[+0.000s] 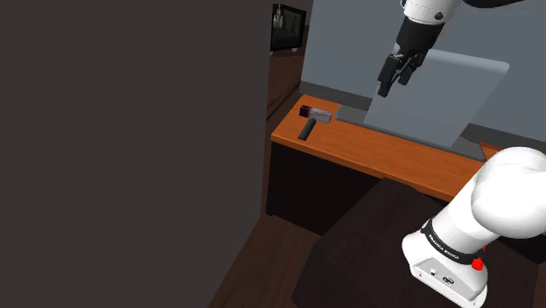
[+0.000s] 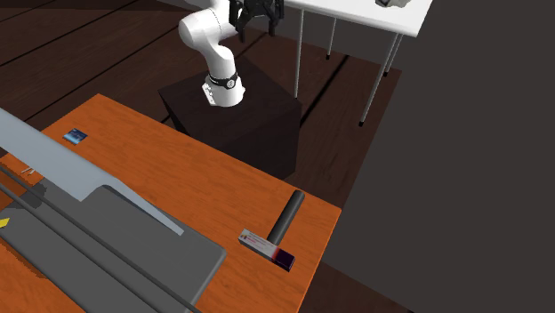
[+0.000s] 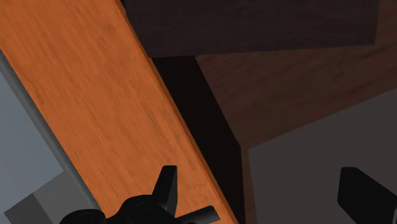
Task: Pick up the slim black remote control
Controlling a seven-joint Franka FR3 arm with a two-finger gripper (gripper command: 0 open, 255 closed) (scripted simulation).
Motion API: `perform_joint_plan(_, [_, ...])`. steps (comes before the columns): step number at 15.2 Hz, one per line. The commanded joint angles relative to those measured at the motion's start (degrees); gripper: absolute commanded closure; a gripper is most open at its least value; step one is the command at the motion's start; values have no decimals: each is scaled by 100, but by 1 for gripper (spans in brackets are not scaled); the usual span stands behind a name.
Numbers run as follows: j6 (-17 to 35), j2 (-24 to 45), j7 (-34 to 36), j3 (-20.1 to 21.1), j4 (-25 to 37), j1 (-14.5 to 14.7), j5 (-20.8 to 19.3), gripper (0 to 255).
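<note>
The claw (image 1: 393,82) hung released, fingers apart, upper right of centre, well above the desk (image 1: 385,153). The remote (image 1: 308,129) lay left of it near the desk's end, by a small box (image 1: 318,114). A skewed descent might nudge the box or push the remote off the edge. Whether the two touched was unclear.

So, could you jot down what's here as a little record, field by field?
target: slim black remote control, lying flat near one end of the orange wooden desk
neighbour: small flat grey box with a dark end, right beside the remote; contact cannot be told
hand: all-black two-finger gripper, open, holding nothing, high above the desk, well away from the remote
also on desk: large grey slab; small blue item
pickup: not yet begun
</note>
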Motion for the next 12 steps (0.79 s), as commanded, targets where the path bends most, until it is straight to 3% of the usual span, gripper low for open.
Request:
perform_joint_plan(1, [0, 0, 0, 0, 0, 0, 0, 0])
perform_joint_plan(12, [2229, 1848, 1839, 440, -263, -554, -38, 0])
